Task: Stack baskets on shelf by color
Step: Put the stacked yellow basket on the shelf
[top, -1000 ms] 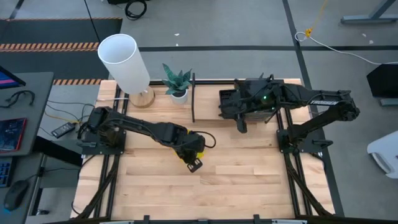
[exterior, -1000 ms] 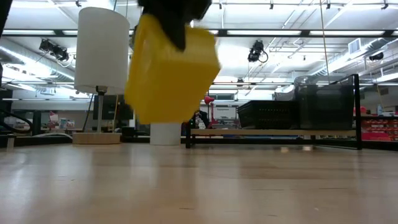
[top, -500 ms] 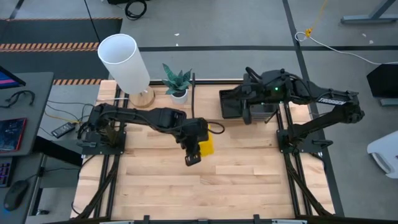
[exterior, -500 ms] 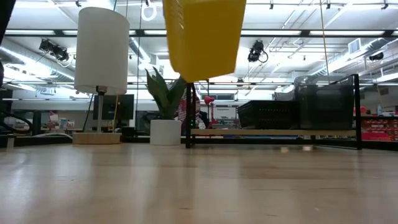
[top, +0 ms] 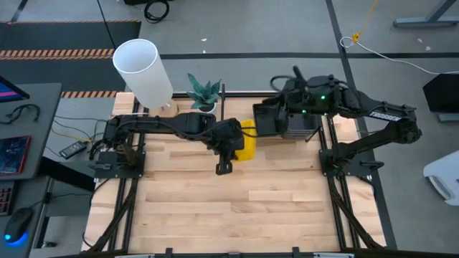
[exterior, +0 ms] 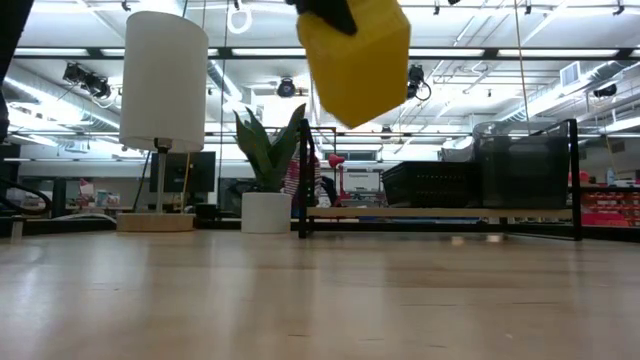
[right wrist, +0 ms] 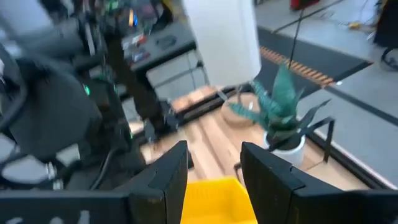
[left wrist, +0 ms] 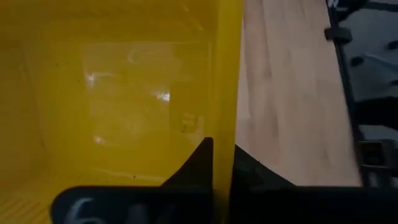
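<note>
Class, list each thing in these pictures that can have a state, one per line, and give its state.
Yellow basket: held in the air, tilted, clear of the table.
Left claw: shut on the yellow basket's wall.
Right claw: open, empty, over the shelf.
Black basket: resting on the shelf.
Smoky-grey basket: resting on the shelf.
Shelf: left end unfilled.

This is a robotics lab or workshop in a big open industrial hall. A butcher-block table [top: 237,208] carries two dark robot arms bolted to black rails [top: 343,192], and it stands on grey concrete floor marked with hazard-striped tape [top: 57,53]. A desk with a keyboard and mouse [top: 17,223] sits alongside, and ceiling-mounted cameras [exterior: 416,78] and strip lights [exterior: 60,52] hang over the room behind.
</note>
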Motion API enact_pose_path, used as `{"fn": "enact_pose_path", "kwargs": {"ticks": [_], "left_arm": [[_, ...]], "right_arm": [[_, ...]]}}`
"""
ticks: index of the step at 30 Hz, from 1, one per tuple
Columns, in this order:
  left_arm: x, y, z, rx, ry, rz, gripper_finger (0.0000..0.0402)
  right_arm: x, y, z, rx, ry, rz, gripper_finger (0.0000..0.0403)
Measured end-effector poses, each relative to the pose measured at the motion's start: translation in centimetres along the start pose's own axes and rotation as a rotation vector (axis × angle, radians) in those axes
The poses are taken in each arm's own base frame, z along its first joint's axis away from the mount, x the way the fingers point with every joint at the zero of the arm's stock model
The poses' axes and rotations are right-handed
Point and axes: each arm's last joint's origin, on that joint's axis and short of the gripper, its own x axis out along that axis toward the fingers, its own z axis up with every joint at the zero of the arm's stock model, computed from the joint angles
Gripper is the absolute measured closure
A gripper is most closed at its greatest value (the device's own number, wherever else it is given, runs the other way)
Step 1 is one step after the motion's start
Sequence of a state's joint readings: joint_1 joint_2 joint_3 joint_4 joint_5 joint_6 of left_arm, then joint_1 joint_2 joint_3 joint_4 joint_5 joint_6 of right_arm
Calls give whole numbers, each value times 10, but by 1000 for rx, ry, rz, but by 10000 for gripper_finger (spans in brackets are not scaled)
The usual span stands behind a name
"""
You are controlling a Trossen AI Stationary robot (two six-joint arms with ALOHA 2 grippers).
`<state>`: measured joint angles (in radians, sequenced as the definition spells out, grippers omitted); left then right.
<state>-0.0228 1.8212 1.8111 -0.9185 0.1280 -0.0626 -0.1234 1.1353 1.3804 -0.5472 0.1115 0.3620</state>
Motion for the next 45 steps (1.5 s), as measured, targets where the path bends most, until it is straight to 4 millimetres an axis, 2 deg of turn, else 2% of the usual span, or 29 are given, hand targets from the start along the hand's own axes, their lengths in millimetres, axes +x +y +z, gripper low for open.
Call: {"fn": "enact_pose_path", "kwargs": {"ticks": [8, 13, 18, 25, 33, 45], "left_arm": [[-3, 15, 14, 96, -144, 83, 389], [2, 41, 15, 90, -129, 267, 387], [31, 73, 14, 39, -94, 309, 388], [74, 101, 0, -1, 41, 380, 388], [80, 106, -6, -9, 100, 397, 387], [79, 110, -10, -41, 126, 419, 387]], "right_arm": [[-9, 6, 8, 59, -117, -16, 249], [-8, 12, 6, 55, -126, -26, 249], [-3, 16, 3, 47, -108, -22, 249], [0, 20, 0, 34, -86, -11, 249], [-9, 21, -4, -8, -47, -1, 249], [-41, 13, 1, -57, -87, -3, 249]]}}
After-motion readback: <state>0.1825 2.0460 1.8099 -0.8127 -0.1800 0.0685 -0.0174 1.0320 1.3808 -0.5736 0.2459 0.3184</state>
